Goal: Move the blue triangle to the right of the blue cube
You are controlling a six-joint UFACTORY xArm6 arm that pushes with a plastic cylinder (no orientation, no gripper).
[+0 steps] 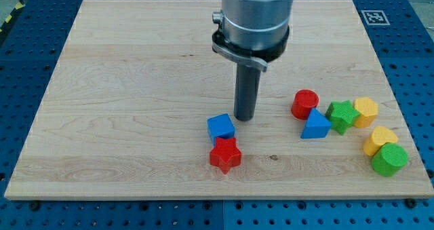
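The blue triangle lies on the wooden board at the view's right, touching a red cylinder above it and a green star to its right. The blue cube sits near the bottom centre, with a red star touching it from below. My tip stands on the board just to the upper right of the blue cube, well left of the blue triangle.
A yellow hexagon-like block sits right of the green star. A yellow block and a green cylinder lie near the board's bottom right corner. The arm's grey body hangs over the top centre.
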